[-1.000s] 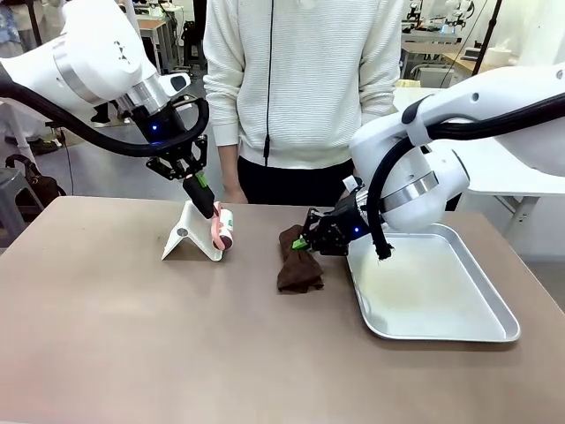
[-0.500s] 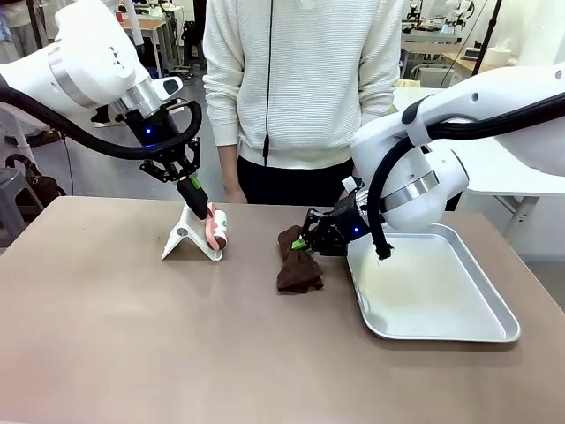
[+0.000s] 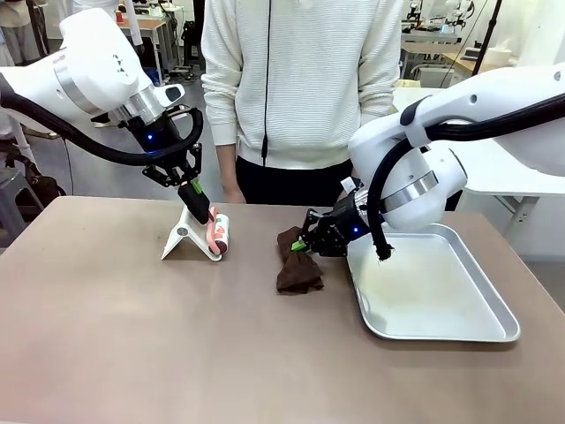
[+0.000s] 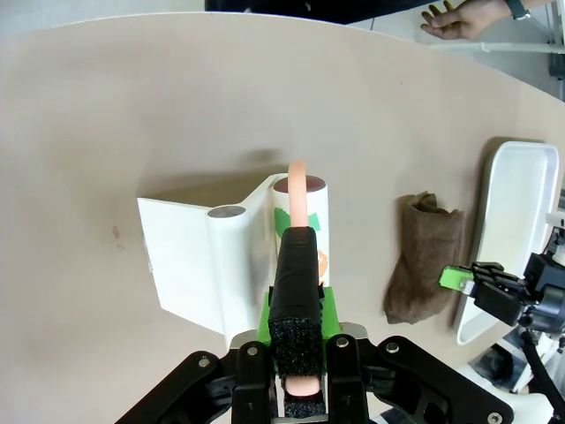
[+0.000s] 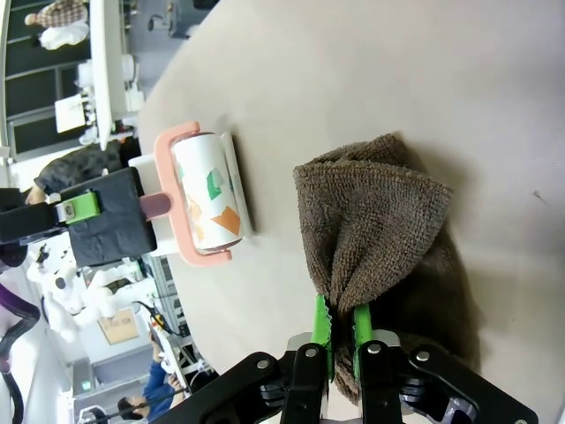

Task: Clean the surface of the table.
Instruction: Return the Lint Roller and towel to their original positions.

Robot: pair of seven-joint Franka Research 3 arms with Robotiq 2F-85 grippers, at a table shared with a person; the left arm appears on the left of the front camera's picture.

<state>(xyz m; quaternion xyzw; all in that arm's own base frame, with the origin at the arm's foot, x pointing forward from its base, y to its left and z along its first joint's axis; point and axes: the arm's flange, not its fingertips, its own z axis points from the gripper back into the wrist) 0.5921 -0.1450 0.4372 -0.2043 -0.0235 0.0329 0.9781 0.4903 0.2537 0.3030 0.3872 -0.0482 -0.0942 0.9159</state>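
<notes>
I see the brown worktop spreading across the foreground. My right fingers pinch the brown cloth beside the tray. My left fingers clamp the lint roller by its pink handle; person behind.

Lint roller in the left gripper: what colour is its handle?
Salmon pink; the lint roller shows it best in the right wrist view.

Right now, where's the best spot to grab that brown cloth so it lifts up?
Probably the bunched top edge of the brown cloth, from above on the tray side. That fold stands up off the table, giving fingers something to pinch; the rest lies flat. The right gripper is pinching there already.
</notes>
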